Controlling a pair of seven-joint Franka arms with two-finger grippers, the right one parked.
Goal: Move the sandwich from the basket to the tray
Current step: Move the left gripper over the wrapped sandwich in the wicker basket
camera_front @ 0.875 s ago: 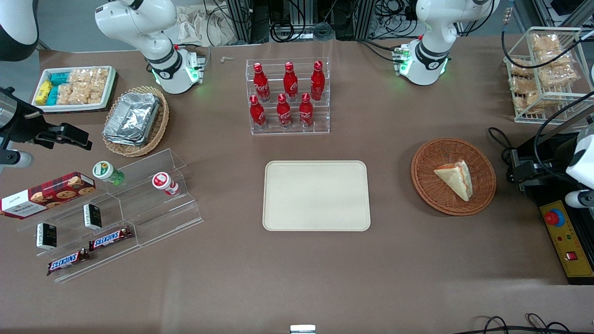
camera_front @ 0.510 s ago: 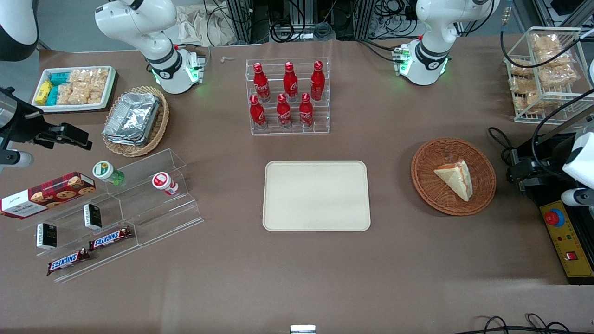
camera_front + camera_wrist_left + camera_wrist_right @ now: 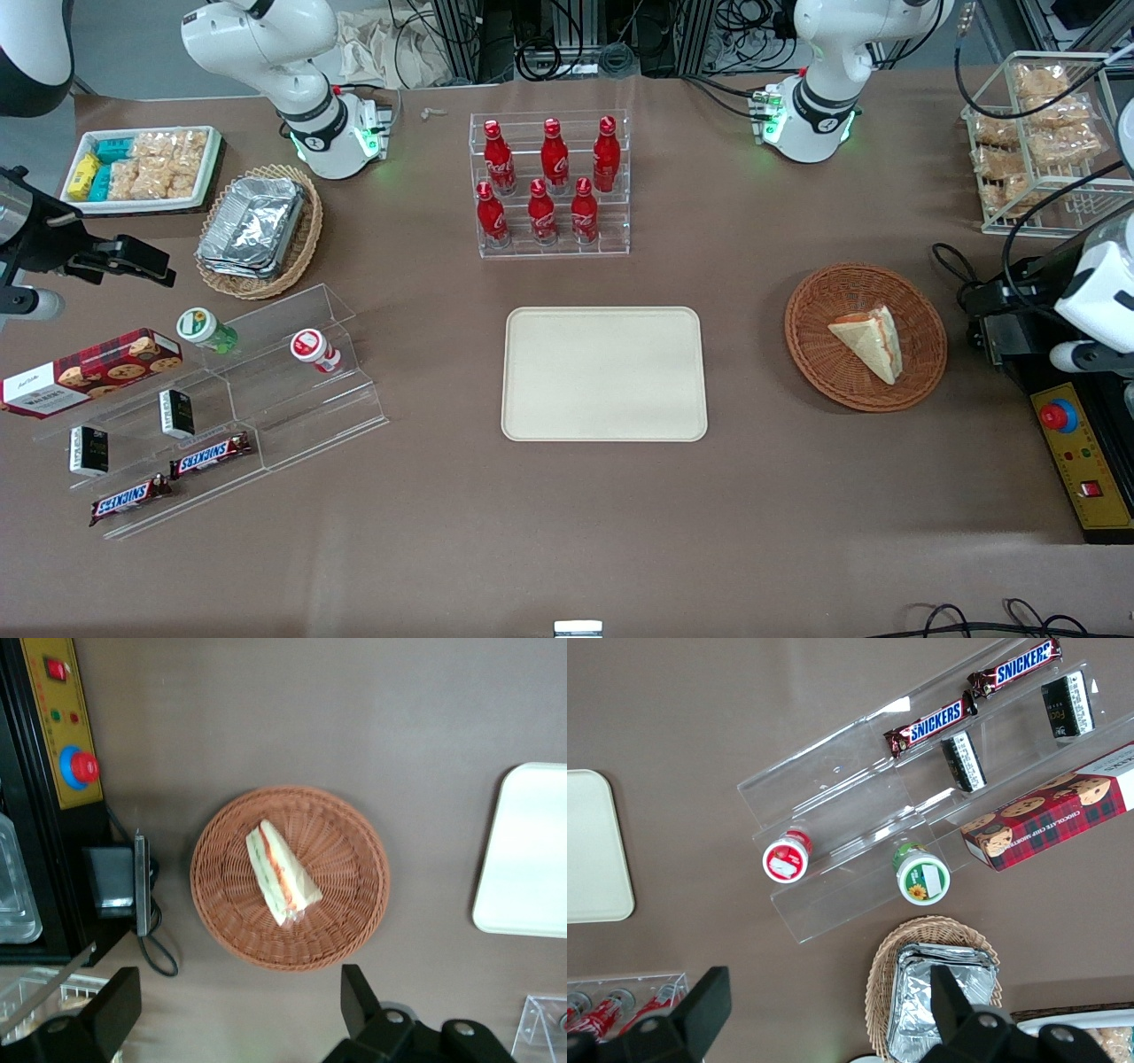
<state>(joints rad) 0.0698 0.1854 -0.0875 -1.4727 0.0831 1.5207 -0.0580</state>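
Sandwich (image 3: 869,342) lies in basket (image 3: 921,372), not yet lifted. Basket sits on tabletop (image 3: 567,532) toward working arm's end, near that edge, well apart from tray (image 3: 605,373).

Gripper (image 3: 237,1008): up above tabletop, off basket's rim toward the working arm's end, over bare tabletop, not over the sandwich. Fingers (image 3: 112,1009) spread wide, nothing between them. In front view the arm's white wrist shows at the tabletop's edge next to the e-stop box (image 3: 1079,461); black gripper itself made out beside it.

Key relation: sandwich is a wedge w/ long axis running diagonal across basket, one end nearer front cam, other end farther. Filling edge (red/green) faces toward working arm's end in front view; broad bread face up. Wrist view shows its long axis tilted relative to the line between the fingers. Judgement: gripper needs to come in over basket centre and prob. rotate so the fingers close across the short width of the wedge, not along its length. Then descend.

Containers:
- basket: sandwich only, roughly central, tip close to rim nearer front cam.
- tray: nothing on it, mid-tabletop.
- bottle rack (image 3: 549,182): red bottles, farther from front cam than tray. Not in the path.

Carry path basket to tray looks free of obstacles, judging from front view.

Risk (guess): soft bread, squeeze may deform it; wicker rim could catch a finger on the way down.
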